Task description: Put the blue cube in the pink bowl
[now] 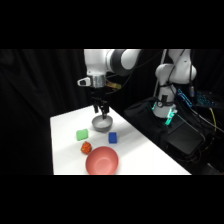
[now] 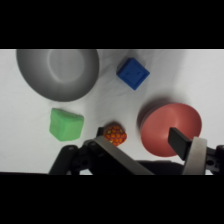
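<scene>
The blue cube (image 1: 113, 137) (image 2: 133, 73) lies on the white table between the grey bowl and the pink bowl (image 1: 102, 161) (image 2: 170, 129), touching neither. My gripper (image 1: 101, 112) (image 2: 136, 136) hangs high above the table between the orange-red lumpy object and the pink bowl, left of the cube in the side view. It is open, with nothing between the fingers (image 2: 181, 142). The pink bowl sits at the table's front edge and holds nothing.
A light green block (image 1: 82, 134) (image 2: 66, 124) and a small orange-red lumpy object (image 1: 86, 147) (image 2: 114, 133) lie left of the cube, the lumpy one close to the pink bowl's rim. Dark equipment and cables (image 1: 180, 135) stand right of the table.
</scene>
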